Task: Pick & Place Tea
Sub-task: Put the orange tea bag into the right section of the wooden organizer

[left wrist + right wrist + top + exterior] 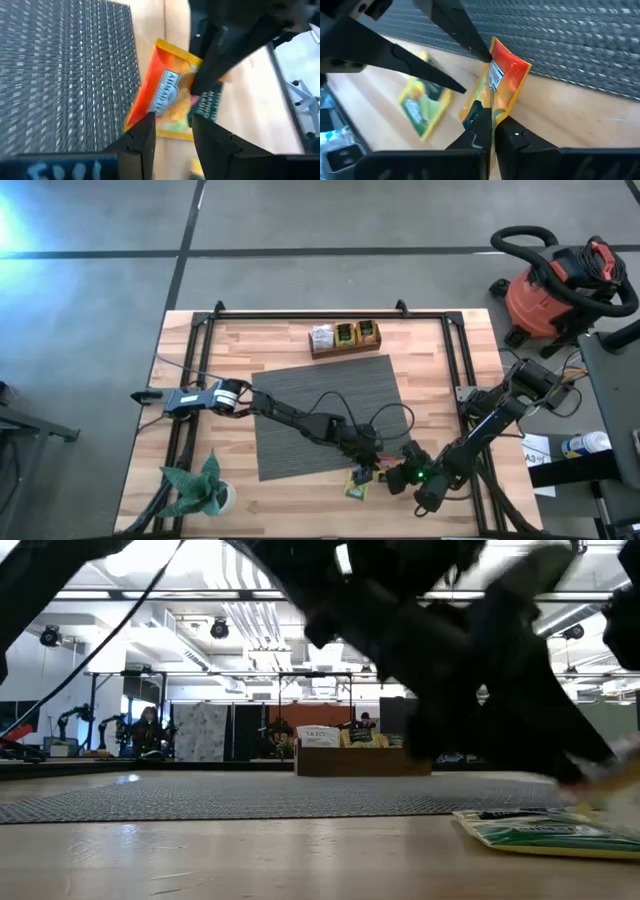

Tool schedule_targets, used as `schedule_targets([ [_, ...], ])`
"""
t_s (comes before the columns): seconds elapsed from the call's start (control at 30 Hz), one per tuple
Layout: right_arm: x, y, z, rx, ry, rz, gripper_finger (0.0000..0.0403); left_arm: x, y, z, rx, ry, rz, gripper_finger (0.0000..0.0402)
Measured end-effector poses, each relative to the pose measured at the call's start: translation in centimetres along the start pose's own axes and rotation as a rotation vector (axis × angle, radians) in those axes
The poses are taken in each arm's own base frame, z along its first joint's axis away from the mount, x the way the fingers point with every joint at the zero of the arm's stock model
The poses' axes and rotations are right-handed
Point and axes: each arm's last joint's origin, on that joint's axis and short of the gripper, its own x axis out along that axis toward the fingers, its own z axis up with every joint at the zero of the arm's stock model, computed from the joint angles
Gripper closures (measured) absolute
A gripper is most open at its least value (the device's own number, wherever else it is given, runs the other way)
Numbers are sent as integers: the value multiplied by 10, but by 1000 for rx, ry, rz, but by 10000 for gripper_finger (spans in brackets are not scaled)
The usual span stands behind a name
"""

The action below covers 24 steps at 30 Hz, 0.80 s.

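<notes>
A: From above, what do you see?

B: Both arms meet at the near edge of the wooden tabletop [290, 340], just beside the corner of the grey mat [320, 415]. The left claw [372, 452] and the right claw [395, 475] are close together, with a green tea packet [356, 485] lying flat on the wood just beside them. At the far side stands a small box [345, 340] with more packets upright in it. A plant [195, 490] is at the near left corner.

A: And the low view?

B: The dark arms fill the upper part. The green tea packet [545, 832] lies flat on the tabletop at the right, the mat [250, 798] behind it, the box [350, 755] farther back.

A: The left wrist view?

B: The left claw [172, 132] is open, its fingers on both sides of an orange tea packet [165, 92]. The right claw's fingers reach the same packet from the other side.

A: The right wrist view?

B: The right claw [492, 127] is closed on the orange tea packet [500, 82], which stands up on its edge beside the mat. The left claw's fingertips [480, 52] touch its upper corner. A green and yellow packet [422, 107] lies flat nearby.
</notes>
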Motion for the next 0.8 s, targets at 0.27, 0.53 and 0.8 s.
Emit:
schedule_targets([
  [0.27, -35, 10, 28, 75, -299, 107, 394, -52, -48, 27, 31, -75, 90, 278],
  [0.53, -76, 22, 73, 101, -711, 322, 394, -122, -99, 44, -56, -596, 406, 278],
  [0.8, -105, 43, 97, 31, -848, 367, 394, -172, -56, 26, -450, -942, 53, 278],
])
